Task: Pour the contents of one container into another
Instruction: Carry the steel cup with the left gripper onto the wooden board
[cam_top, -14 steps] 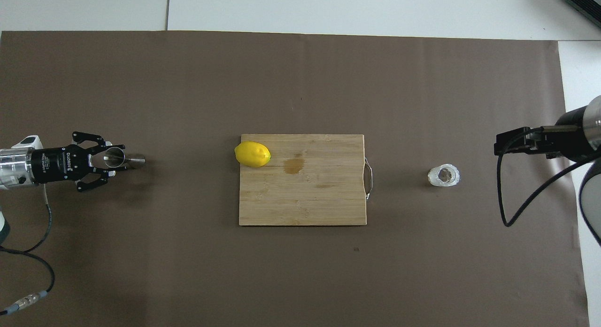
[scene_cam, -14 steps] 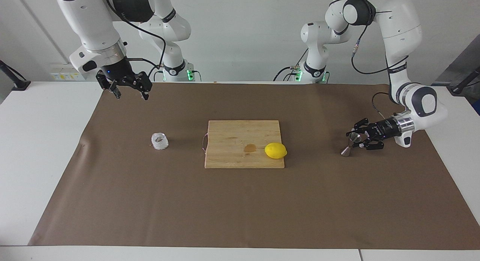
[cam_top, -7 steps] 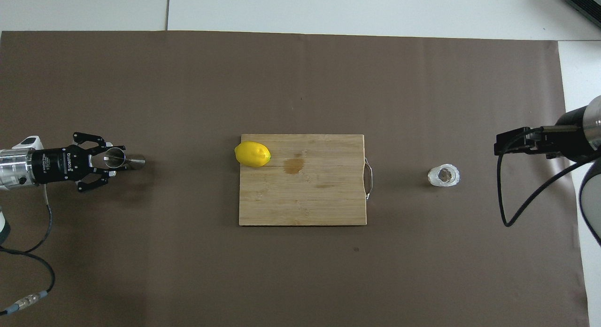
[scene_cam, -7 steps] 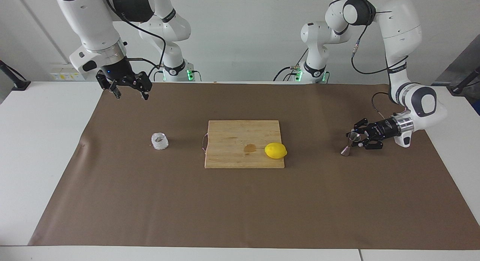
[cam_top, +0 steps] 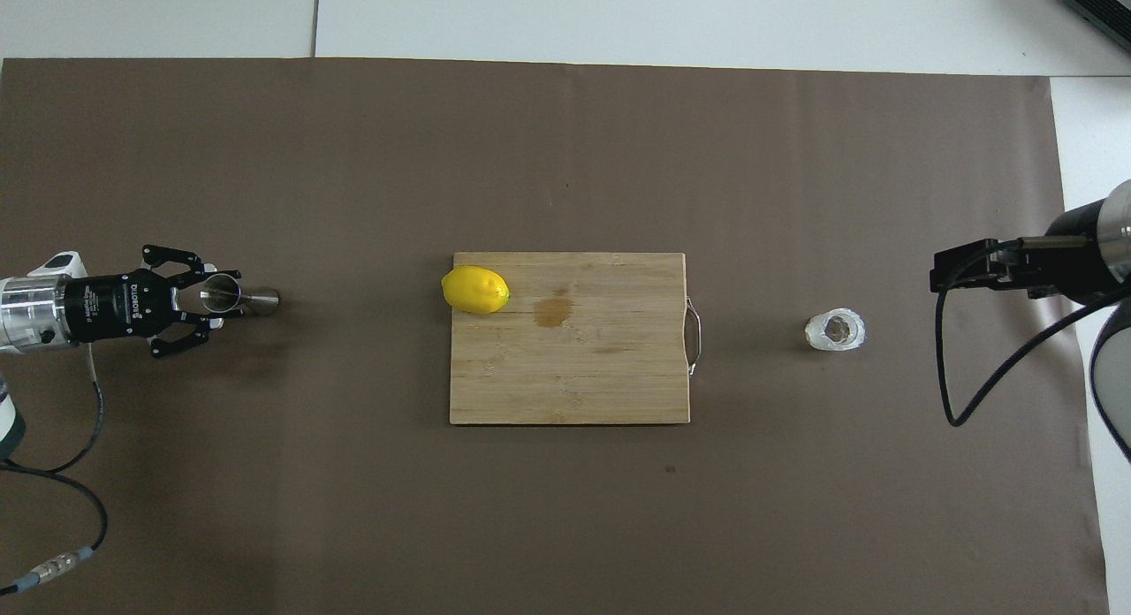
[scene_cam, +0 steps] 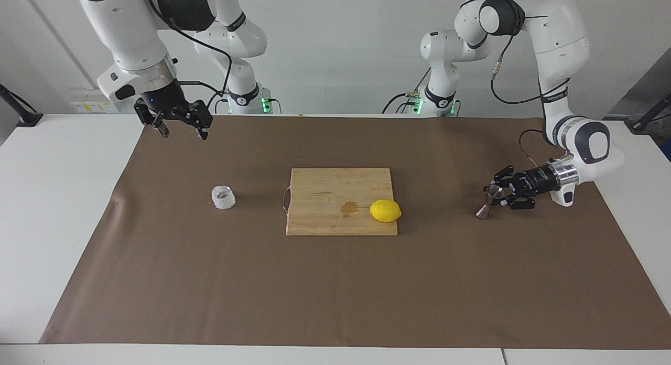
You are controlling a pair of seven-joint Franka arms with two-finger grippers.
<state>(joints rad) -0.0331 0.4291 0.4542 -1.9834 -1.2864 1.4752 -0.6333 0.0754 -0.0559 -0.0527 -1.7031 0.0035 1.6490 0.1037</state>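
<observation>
The left pincer (scene_cam: 497,193) is clamped on the upper cone of the jigger (scene_cam: 485,206), which tilts over the brown mat (scene_cam: 335,281) at the left arm's end of the counter. The right pincer (scene_cam: 181,128) hangs wide open and empty above the mat. The glass cup (scene_cam: 223,197) stands on the mat beside the board (scene_cam: 335,197), which carries a lemon (scene_cam: 385,211).

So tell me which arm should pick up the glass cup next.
Right, probably. The right gripper hangs open at the glass cup's end of the table, while the left gripper is shut on the jigger at the other end.
</observation>
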